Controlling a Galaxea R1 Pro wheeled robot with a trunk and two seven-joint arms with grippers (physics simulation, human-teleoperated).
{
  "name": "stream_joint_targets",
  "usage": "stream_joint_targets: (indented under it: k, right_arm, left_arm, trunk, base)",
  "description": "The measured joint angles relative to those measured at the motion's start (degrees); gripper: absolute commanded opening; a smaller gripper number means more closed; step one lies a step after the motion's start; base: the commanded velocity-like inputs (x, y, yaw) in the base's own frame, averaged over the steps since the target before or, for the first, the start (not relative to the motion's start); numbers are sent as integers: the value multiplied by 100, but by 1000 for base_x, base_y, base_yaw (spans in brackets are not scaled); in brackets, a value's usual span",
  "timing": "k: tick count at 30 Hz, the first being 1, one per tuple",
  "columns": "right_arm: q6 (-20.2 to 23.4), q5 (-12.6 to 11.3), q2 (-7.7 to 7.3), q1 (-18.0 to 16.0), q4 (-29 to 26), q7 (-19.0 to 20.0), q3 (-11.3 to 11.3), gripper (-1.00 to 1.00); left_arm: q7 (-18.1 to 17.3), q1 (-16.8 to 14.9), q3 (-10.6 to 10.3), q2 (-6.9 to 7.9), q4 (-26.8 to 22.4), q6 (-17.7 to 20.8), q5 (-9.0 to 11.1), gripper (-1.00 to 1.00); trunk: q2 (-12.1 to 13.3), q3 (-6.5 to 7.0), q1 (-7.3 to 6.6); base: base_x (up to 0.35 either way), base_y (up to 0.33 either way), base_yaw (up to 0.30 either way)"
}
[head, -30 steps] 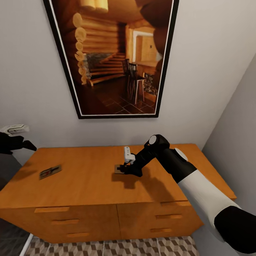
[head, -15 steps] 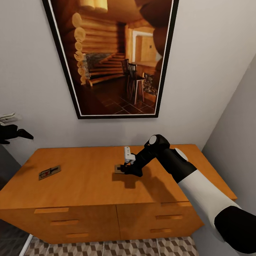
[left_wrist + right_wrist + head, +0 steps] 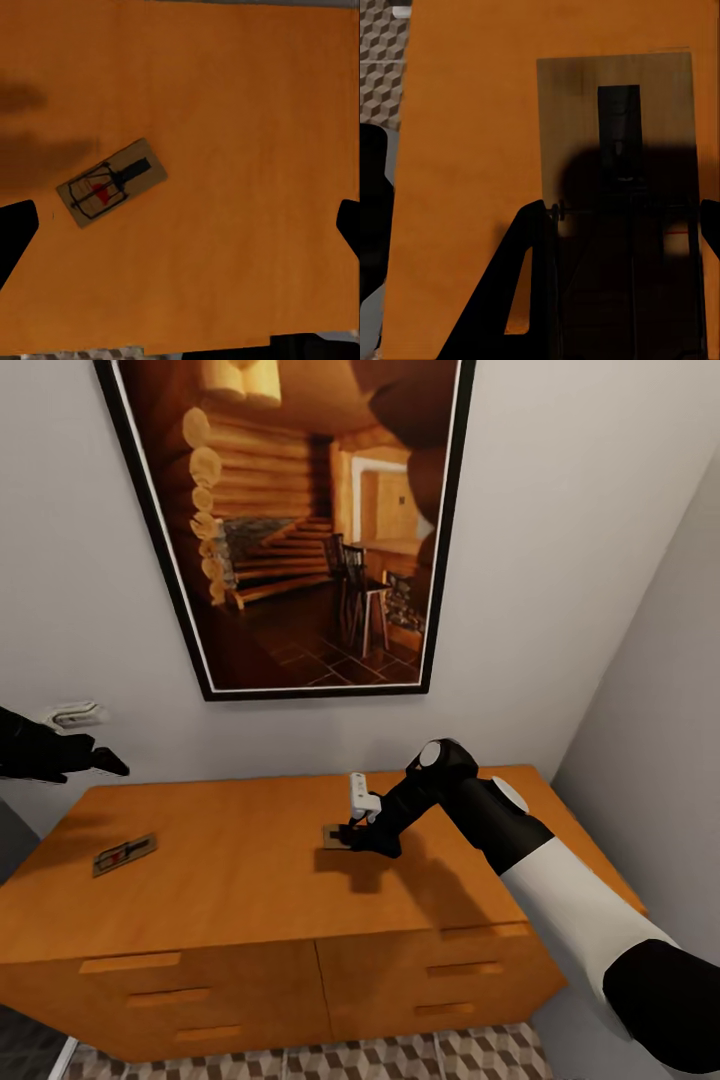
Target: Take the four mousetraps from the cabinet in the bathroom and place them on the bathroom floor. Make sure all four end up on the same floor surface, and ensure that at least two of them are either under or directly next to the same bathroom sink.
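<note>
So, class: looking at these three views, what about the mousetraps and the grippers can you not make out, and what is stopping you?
- Head view: the middle mousetrap is mostly covered by the right gripper.
- Right wrist view: that mousetrap lies between the fingers; contact is unclear because of shadow.
- Head view: the left gripper is small and near the edge; its jaws are unreadable.
- Only two traps show, the other at the cabinet top's left.

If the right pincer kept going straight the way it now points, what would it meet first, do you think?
The right pincer points down at the mousetrap lying flat on the cabinet top, so it would meet that trap first; how much gap remains is unclear.
</note>
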Motion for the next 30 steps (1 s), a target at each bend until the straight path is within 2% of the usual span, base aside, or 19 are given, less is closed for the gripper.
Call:
stream_joint_targets:
  k: [5,15,21,30]
  right_arm:
    - [-3,0,3,2,7,5,0,-100]
    - [-3,-1,14,5,17,-2,0,-100]
    - [-3,-2,13,6,16,-4,0,-100]
    - [-3,6,3,9,30,-3,7,-100]
  left_arm:
    - [0,-3,-16,-88,0,9,0,100]
    - [0,1,-49,-97,-1,21,2,100]
    - [0,1,-330,-156,-1,20,2,100]
    - [0,1,-408,-182,5,19,2,100]
  trunk:
    - [0,44,0]
    - [0,104,0]
    - [0,107,1]
    - [0,108,1]
  base:
    - [0,0,-160]
    - [0,22,-99]
    - [-51,234,-7]
    - [-71,289,-1]
